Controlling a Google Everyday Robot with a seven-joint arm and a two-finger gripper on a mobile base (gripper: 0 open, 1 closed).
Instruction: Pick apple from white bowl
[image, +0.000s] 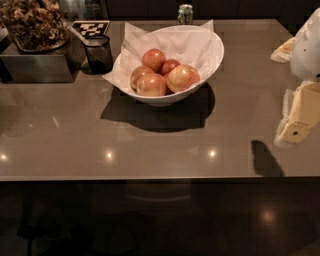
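The white bowl (212, 52), lined with white paper, stands at the back middle of the brown table. It holds several apples. The apple (183, 77), the largest one, yellow-orange with a red blush, lies at the bowl's front right. A smaller dark-red apple (170, 65) lies behind it, and yellow-red apples (151, 85) lie to its left. My gripper (296, 131), beige and partly cut off by the frame, hangs above the table at the right edge. It is well to the right of the bowl, apart from it, and holds nothing that I can see.
A small dark glass cup (98, 54) stands just left of the bowl. A metal box with dried plants (35, 30) and a black-and-white tag card (90, 27) are at the back left. A green can (185, 13) stands behind the bowl. The table's front edge (150, 177) runs across.
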